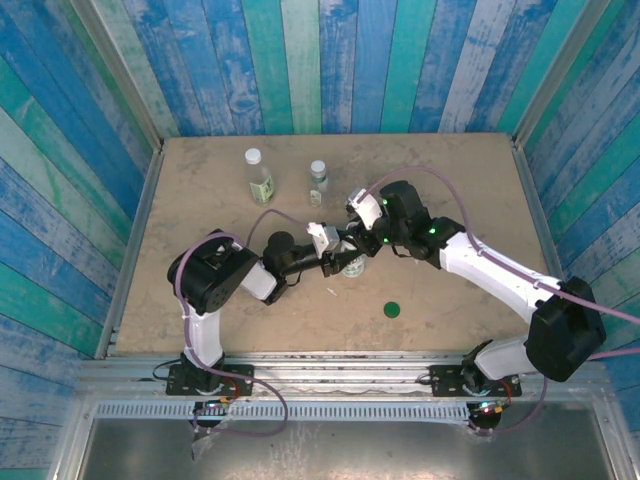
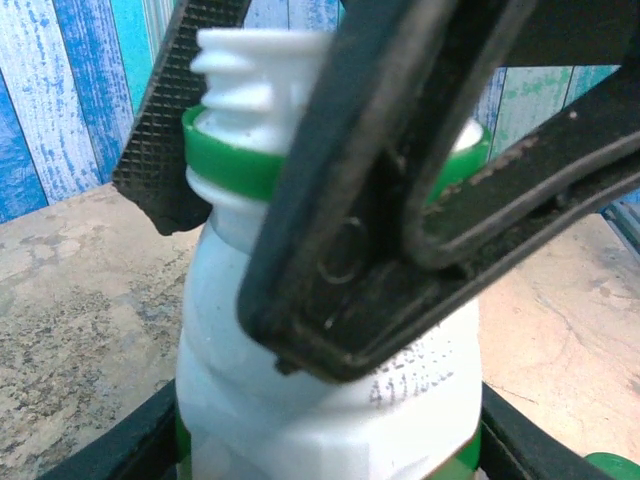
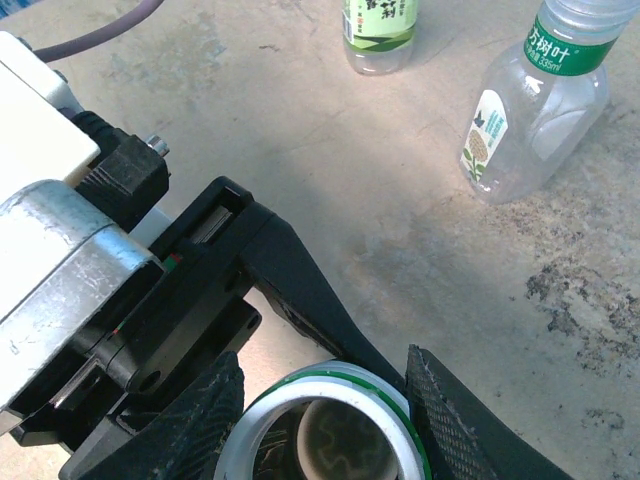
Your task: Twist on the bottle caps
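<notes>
Blue and green painted planks [image 1: 330, 60] wall in a tan, mottled worktop [image 1: 450, 180]. Near its middle stands the white-wrapped plastic bottle [image 2: 300, 380], upright with a green ring under its bare threaded neck and no cap on. The right end effector [image 3: 325, 410] is narrowed on that neck, its textured pads [image 3: 455, 405] pressing either side of the ring. The left end effector [image 1: 340, 262] reaches in from the left, its fingers [image 2: 140, 445] lying against both sides of the bottle's body. A dark green round cap [image 1: 392, 309] lies flat towards the near edge, apart from the bottle. Towards the far edge stand a slim clear bottle with an olive label [image 1: 259, 180] and, just beside it, a tiny clear bottle [image 1: 318, 184], each white-topped.
</notes>
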Controlling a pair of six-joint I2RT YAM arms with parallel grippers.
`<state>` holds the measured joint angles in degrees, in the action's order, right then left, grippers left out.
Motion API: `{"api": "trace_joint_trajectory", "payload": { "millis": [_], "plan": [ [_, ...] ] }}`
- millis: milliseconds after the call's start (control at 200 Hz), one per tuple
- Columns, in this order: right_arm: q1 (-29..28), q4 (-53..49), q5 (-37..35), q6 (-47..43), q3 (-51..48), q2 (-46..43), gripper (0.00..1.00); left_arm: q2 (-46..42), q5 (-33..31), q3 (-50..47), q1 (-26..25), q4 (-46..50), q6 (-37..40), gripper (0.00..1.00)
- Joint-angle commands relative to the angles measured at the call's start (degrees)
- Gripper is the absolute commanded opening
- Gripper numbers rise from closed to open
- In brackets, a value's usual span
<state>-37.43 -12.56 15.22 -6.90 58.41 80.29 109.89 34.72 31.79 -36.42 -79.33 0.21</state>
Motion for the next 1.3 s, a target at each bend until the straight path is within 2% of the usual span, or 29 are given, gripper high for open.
{"api": "trace_joint_trajectory", "payload": {
  "millis": [0, 120, 250, 385, 556, 666, 771, 961, 1111, 1297],
  "plan": [
    [-0.5, -0.3, 0.3, 1.2, -0.9, -1.6, 0.5, 1.1, 0.7, 0.9, -0.1, 0.2, 0.5, 0.53],
    [-0.5, 1.6, -0.3, 2.4, -2.8, -5.5, 0.7, 1.0, 0.9, 0.7, -0.1, 0.7, 1.0, 0.53],
    [-0.5, 5.5, -2.9, 5.3, -7.7, -12.4, 0.82, 0.8, 1.2, 0.1, 0.0, 0.1, 1.1, 0.53],
    [-0.8, 6.1, -8.8, 9.6, -14.6, -22.0, 0.85, -0.4, 1.7, -0.4, -0.1, 1.4, 2.1, 0.54],
    [-2.5, -3.9, -21.1, 18.9, -21.4, -31.7, 0.86, -2.0, 1.8, -1.2, -0.1, 2.4, 2.5, 0.54],
    [-6.4, -9.7, -28.9, 25.3, -26.2, -36.0, 0.86, -2.8, 2.1, -1.6, -0.1, 2.4, 2.2, 0.54],
    [-10.0, -10.6, -31.2, 30.9, -31.5, -38.7, 0.85, -2.8, 1.9, -2.1, -0.1, 1.8, 2.1, 0.54],
    [-15.2, -8.5, -32.6, 35.6, -36.5, -34.3, 0.75, -2.9, 1.5, -2.2, -0.1, 2.2, 2.2, 0.54],
    [-15.6, -5.4, -31.7, 35.6, -35.7, -25.4, 0.68, -3.0, 1.1, -2.3, -0.1, 2.9, 2.4, 0.54],
    [-15.6, -2.2, -29.6, 35.0, -33.9, -15.4, 0.65, -3.3, 1.1, -2.4, -0.1, 3.5, 2.8, 0.54]
  ]
}}
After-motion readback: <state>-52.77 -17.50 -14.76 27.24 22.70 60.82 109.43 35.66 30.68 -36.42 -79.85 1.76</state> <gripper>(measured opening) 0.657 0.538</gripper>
